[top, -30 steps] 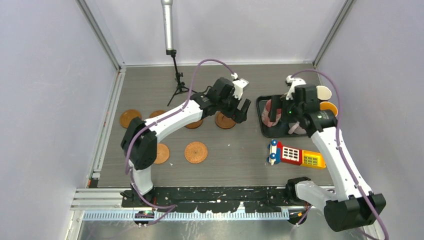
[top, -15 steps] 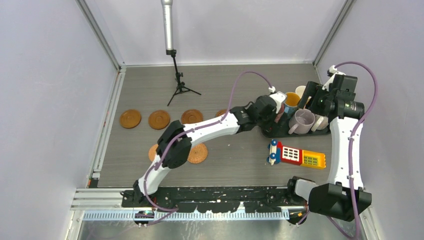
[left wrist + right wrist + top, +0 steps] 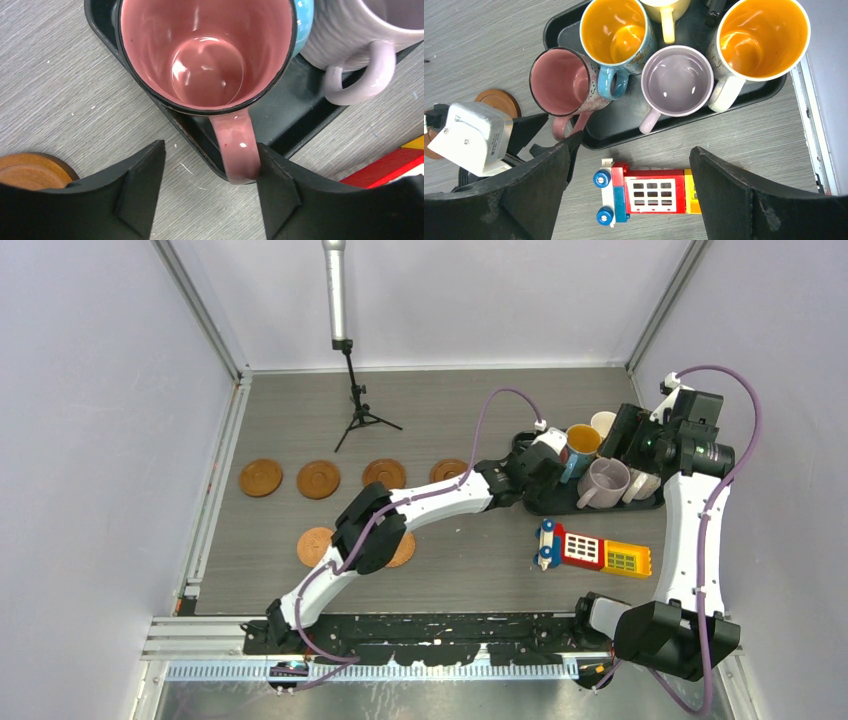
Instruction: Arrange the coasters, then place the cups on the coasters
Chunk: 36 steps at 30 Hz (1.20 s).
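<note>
Several cups stand in the black tray [image 3: 624, 135]: pink [image 3: 559, 82], blue with orange inside [image 3: 616, 30], lilac [image 3: 678, 80], white with orange inside [image 3: 764, 37] and a yellow one [image 3: 666, 7] at the back. My left gripper [image 3: 210, 150] is open around the pink cup's handle [image 3: 237, 150]. Its right finger touches the handle and its left finger stands apart. My right gripper [image 3: 633, 148] hangs open high above the tray, holding nothing. Coasters lie in a row at the left [image 3: 261, 477] [image 3: 318, 479] [image 3: 384, 473] [image 3: 448, 470], with two more in front [image 3: 316, 545].
A colourful toy vehicle [image 3: 592, 550] lies on the table just in front of the tray. A small black tripod [image 3: 358, 415] with a pole stands at the back. Walls close in both sides. The left arm's elbow covers part of one front coaster [image 3: 403, 552].
My left arm swung right from the coaster row to the tray, and its jaws have narrowed around the pink cup's handle. My right arm pulled back from the tray toward the right wall.
</note>
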Available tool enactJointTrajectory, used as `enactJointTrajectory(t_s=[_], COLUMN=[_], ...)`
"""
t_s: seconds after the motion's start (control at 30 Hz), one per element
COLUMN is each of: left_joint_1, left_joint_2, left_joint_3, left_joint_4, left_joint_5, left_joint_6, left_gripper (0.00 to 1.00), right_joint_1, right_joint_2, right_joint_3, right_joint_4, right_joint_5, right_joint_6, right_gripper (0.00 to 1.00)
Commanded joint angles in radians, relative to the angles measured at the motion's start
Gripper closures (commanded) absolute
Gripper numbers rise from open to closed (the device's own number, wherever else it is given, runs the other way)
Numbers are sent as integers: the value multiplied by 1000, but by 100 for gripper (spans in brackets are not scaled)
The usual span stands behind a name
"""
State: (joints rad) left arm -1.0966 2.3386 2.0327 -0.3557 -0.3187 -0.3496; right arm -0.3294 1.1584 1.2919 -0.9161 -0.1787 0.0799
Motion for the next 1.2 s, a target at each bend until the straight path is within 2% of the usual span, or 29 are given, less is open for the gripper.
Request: enactJointTrajectory(t_s=[0.0, 0.07, 0.13, 0.2, 0.37, 0.57, 0.67, 0.83, 0.97, 1.17], left_joint_1=[18, 27, 30, 30, 31, 45, 47, 51, 63, 83], left_joint_2=[1, 0, 9, 25, 65, 121, 139, 127, 78, -8], left_joint_3=[30, 31, 53, 82, 131, 209, 245, 260, 239, 169], left_joint_4=[36, 31, 8, -7, -23, -69, -82, -76, -32, 107], left_joint_5=[-12, 25, 50, 78, 100, 92, 89, 87, 75, 112], left_joint_6=[18, 17, 17, 16, 12, 13, 21, 27, 28, 81], left_gripper=[39, 50, 52, 52, 41, 46, 53, 71, 98, 100], right_joint_1=[-5, -5, -6, -5, -7, -7, -8, -8, -9, -8], right_joint_2=[-36, -40, -41, -35, -25, -22, -20, -17, -12, 1], right_joint_3=[-5, -9, -11, -11, -7, -2, -7, -11, -9, -8], right_joint_4=[-4, -5, -4, -4, -3, -4, -3, -3, -3, -4], right_joint_5=[-20, -30, -34, -36, -30, -26, -25, -29, -39, -72], right_joint_6=[-18, -23, -22, -20, -23, -25, -23, -21, -18, -2], right_gripper=[6, 6, 6, 6, 6, 6, 6, 6, 6, 7])
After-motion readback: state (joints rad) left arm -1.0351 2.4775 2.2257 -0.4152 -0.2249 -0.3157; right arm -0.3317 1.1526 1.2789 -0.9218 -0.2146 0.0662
